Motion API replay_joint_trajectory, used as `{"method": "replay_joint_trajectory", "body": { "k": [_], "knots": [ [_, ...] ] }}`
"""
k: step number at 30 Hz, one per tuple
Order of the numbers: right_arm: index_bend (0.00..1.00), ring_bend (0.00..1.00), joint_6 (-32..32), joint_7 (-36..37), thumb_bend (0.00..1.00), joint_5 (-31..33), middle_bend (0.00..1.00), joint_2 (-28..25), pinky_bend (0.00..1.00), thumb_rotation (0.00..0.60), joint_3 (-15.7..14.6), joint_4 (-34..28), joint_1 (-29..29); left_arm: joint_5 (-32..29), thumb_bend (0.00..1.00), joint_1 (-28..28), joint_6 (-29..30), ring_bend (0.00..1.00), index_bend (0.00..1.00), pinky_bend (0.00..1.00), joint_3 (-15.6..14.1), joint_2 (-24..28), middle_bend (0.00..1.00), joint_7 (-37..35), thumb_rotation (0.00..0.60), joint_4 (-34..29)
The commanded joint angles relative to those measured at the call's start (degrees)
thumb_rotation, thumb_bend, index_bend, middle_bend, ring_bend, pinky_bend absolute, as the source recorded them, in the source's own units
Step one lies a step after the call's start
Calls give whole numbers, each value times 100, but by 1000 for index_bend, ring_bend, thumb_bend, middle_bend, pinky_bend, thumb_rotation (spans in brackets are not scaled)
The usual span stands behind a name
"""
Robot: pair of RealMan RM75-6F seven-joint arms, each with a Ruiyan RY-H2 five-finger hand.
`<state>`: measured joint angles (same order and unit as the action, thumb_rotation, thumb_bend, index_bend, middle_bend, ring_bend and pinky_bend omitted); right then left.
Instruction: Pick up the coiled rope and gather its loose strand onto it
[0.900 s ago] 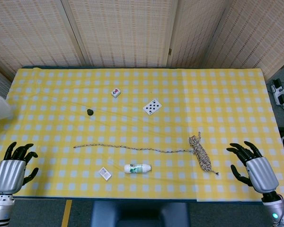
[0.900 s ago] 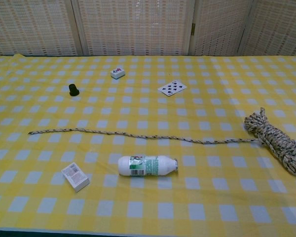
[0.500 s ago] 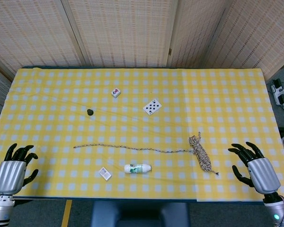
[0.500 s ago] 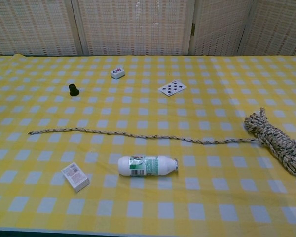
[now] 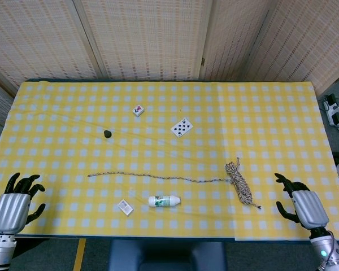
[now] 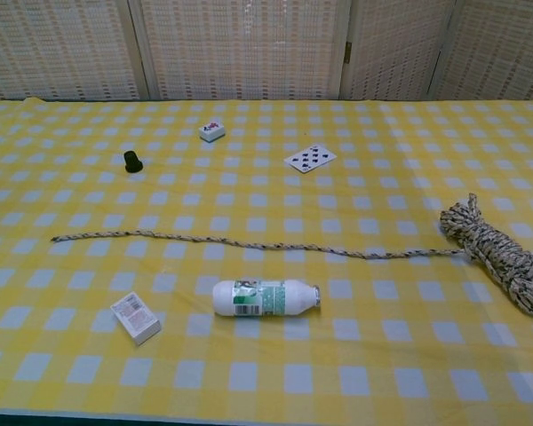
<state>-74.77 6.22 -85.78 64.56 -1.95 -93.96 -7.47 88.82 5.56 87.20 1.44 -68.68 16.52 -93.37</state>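
The coiled rope (image 5: 239,183) lies on the right part of the surface (image 5: 260,124), which is covered in a yellow and white checked cloth. The bundle sits slanted, its far end nearer the middle and its near end trailing toward the right front edge. From the far end of the coil, the loose strand (image 5: 158,177) runs out to the left in a long, nearly straight line across the cloth, touching nothing else.

The right hand (image 5: 303,204) hangs at the near right corner, close to the coil but apart from it, fingers (image 5: 283,180) spread and curved, holding nothing. The left hand (image 5: 14,202) is at the near left corner, well apart from the strand's tip, its fingers likewise apart and empty. Neither hand appears in the chest view.

Just on the near side of the strand lies a small white bottle (image 5: 164,200) on its side, and to its left a little box (image 5: 125,207). On the far side of the strand sit a small black cap (image 5: 108,134), a playing card (image 5: 181,127) and a mahjong tile (image 5: 138,110).
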Motion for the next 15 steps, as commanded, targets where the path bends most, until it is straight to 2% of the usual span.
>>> {"method": "replay_joint_trajectory", "body": {
  "k": [1, 4, 6, 9, 15],
  "knots": [
    [38, 301, 529, 106, 402, 159, 256, -58, 210, 600, 11, -93, -259, 30, 283, 3, 4, 257, 464, 128, -7, -2, 257, -13, 600, 7],
    [0, 201, 1115, 276, 355, 298, 182, -123, 134, 600, 63, -161, -568, 90, 283, 27, -5, 257, 466, 127, -15, -20, 257, -24, 600, 20],
    [0, 161, 1407, 289, 307, 402, 129, -106, 90, 573, 113, -211, -738, 121, 283, 33, 0, 257, 466, 126, -20, -26, 257, -21, 600, 19],
    [0, 138, 1697, 206, 278, 567, 80, -75, 63, 529, 157, -268, -897, 152, 283, 28, -2, 257, 467, 125, -45, -15, 257, -86, 600, 20],
    [0, 145, 2111, 183, 276, 915, 71, 61, 63, 520, 277, -195, -1143, 121, 283, 11, -34, 257, 471, 126, -67, 13, 257, -167, 600, 67]
  ]
}}
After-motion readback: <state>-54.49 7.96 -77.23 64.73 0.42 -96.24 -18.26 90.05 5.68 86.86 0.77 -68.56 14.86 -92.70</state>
